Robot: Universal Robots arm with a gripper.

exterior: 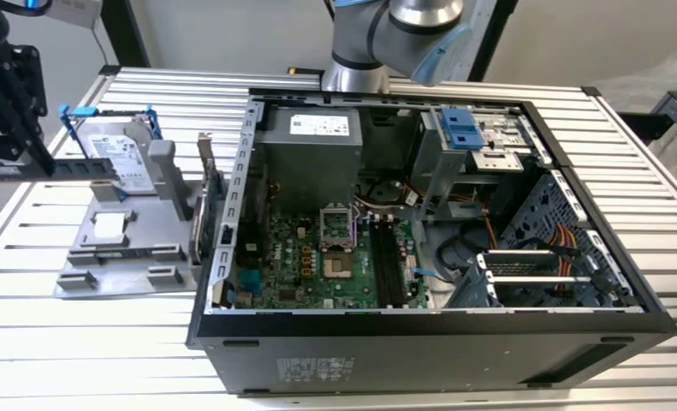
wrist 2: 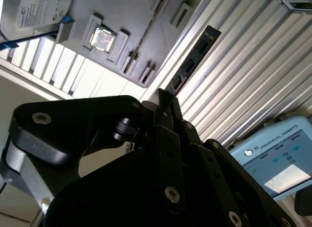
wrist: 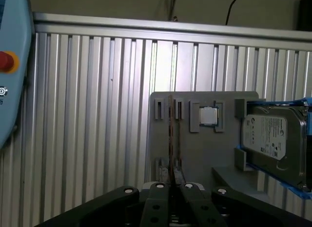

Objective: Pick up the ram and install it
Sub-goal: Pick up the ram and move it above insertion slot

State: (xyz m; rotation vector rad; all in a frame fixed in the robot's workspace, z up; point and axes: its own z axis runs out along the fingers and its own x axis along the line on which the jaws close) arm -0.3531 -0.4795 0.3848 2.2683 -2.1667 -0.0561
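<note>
The ram (exterior: 81, 168) is a slim dark stick held level at the exterior view's left, over the grey holder tray (exterior: 121, 257). My black gripper (exterior: 39, 161) is shut on it. In the second wrist view the fingers (wrist 2: 168, 119) meet at the gripper (wrist 2: 165, 97), and the ram (wrist 2: 192, 58) sticks out past them. In the first wrist view the ram (wrist: 171, 134) shows edge-on above the gripper (wrist: 171, 177). The open computer case (exterior: 235, 171) with its motherboard (exterior: 315, 265) and dark memory slots (exterior: 384, 265) lies to the exterior view's right.
A silver hard drive (exterior: 127, 158) with blue clips stands on the tray, and a card with a metal bracket (exterior: 207, 201) stands beside the case. A small square chip (wrist: 208, 115) rests in the tray. A teach pendant (wrist 2: 278, 158) lies on the slatted table (exterior: 87, 342).
</note>
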